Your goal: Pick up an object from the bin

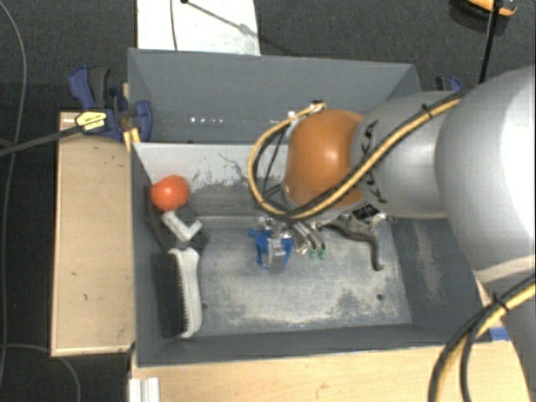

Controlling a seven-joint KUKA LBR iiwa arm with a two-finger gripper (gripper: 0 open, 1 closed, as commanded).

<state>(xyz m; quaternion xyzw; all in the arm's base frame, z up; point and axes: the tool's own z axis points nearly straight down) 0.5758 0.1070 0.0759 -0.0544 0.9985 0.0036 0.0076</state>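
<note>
Claw (293,243) is low at mid-bin (352,304), under the arm's orange cover. A small blue object (270,249) lies against its left side. Whether the claw is open or has hold of it cannot be told. An orange ball (170,193) and a white brush (186,296) lie along the left wall.

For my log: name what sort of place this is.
Probably a robot grasping lab: a grey metal bin holds an orange ball and a white-backed black brush, with the gripper inside.
</note>
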